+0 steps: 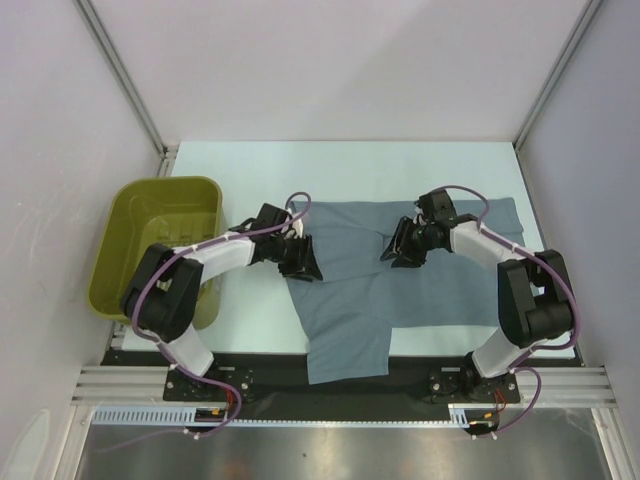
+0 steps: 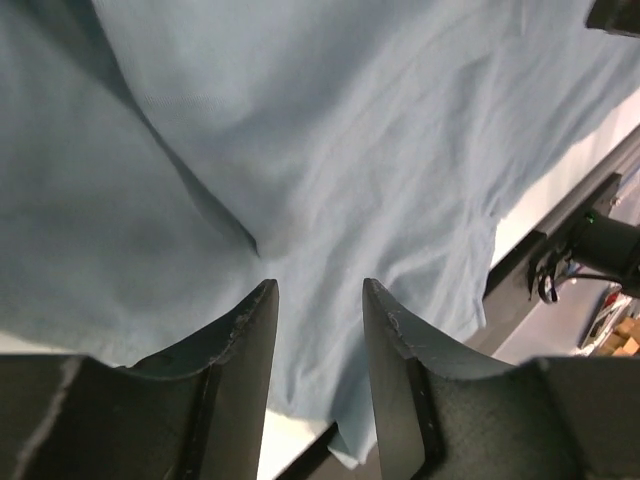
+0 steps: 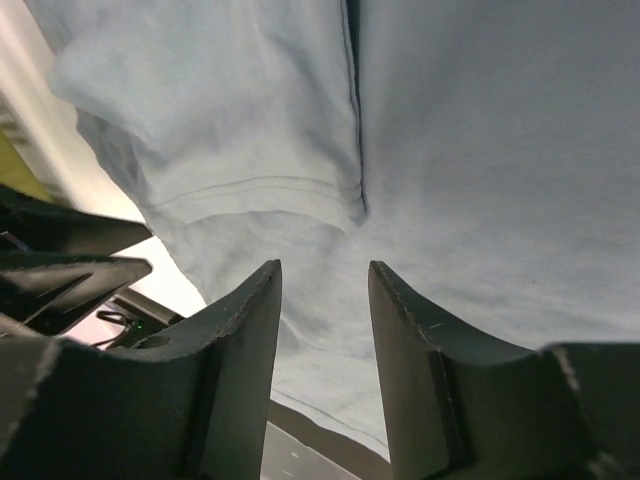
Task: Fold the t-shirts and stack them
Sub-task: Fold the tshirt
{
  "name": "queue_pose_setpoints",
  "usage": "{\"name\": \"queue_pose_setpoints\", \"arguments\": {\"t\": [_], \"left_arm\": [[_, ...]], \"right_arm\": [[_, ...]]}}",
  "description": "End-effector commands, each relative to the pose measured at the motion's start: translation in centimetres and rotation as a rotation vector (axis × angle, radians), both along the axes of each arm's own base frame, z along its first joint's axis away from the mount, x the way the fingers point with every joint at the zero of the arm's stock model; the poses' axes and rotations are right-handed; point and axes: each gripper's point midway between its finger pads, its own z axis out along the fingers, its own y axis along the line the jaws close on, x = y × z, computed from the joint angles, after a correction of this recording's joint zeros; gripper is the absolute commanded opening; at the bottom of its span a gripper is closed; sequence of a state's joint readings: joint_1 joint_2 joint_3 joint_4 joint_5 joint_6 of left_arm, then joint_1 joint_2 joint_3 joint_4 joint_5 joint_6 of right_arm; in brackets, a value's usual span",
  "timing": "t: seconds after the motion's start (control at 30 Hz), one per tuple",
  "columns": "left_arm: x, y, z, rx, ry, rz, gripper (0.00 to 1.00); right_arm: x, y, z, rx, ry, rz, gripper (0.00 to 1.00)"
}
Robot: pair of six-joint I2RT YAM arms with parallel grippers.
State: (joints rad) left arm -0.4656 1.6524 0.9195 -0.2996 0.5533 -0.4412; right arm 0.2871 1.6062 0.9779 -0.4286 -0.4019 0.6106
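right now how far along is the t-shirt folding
Done: hardly anything; the t-shirt lies spread across the table, only one sleeve looks turned in. In hand: the left end effector and right end effector sit over it, jaws apart, gripping nothing. Left: the folds proper and any stacking; no folded pile shows.

Light in the overhead view is bright and even, seemingly from above; the white walls and pale table (image 1: pixel 350 165) show no hard glare; shadows on the shirt (image 1: pixel 350 300) are short and soft; the steel strip (image 1: pixel 350 455) along the bottom carries a dull sheen; straight edges bow slightly toward the corners. Both wrist views are dimmer and cooler; the near fingers (image 2: pixel 235 350) loom dark and a little soft; cloth folds give gentle shading; the left wrist view blurs at its far right; the right wrist view washes out white at its left edge.
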Motion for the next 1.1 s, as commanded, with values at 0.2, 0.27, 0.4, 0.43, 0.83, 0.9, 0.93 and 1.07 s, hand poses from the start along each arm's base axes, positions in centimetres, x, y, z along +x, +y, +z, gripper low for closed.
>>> {"name": "queue_pose_setpoints", "arguments": {"t": [0.2, 0.27, 0.4, 0.43, 0.83, 0.9, 0.93, 1.07], "left_arm": [[2.8, -1.4, -0.9, -0.003, -0.04, 0.011, 0.45], [2.8, -1.3, -1.1, 0.003, -0.041, 0.021, 0.44], [2.7, -0.9, -1.6, 0.031, -0.033, 0.03, 0.44], [2.8, -0.7, -1.5, 0.036, -0.038, 0.035, 0.44], [2.1, -2.7, -0.9, -0.09, 0.039, 0.028, 0.34], [2.0, -2.7, -0.7, -0.093, 0.053, 0.024, 0.31], [1.9, -2.8, -0.5, -0.098, 0.056, 0.022, 0.3], [1.8, -3.1, 0.3, -0.121, 0.072, 0.021, 0.24]], "right_arm": [[0.7, 0.8, 0.5, 0.089, -0.026, 0.098, 0.43], [0.7, 1.0, 0.2, 0.094, -0.011, 0.111, 0.43], [0.4, 1.1, -0.6, 0.1, 0.015, 0.118, 0.43], [0.5, 1.1, -0.6, 0.101, 0.014, 0.12, 0.43], [1.1, 1.0, -2.2, 0.074, 0.034, 0.124, 0.38], [1.1, 0.9, -2.4, 0.063, 0.032, 0.139, 0.38], [1.1, 0.9, -2.6, 0.06, 0.033, 0.143, 0.38], [1.8, 0.8, -3.0, 0.051, 0.028, 0.15, 0.36]]}}
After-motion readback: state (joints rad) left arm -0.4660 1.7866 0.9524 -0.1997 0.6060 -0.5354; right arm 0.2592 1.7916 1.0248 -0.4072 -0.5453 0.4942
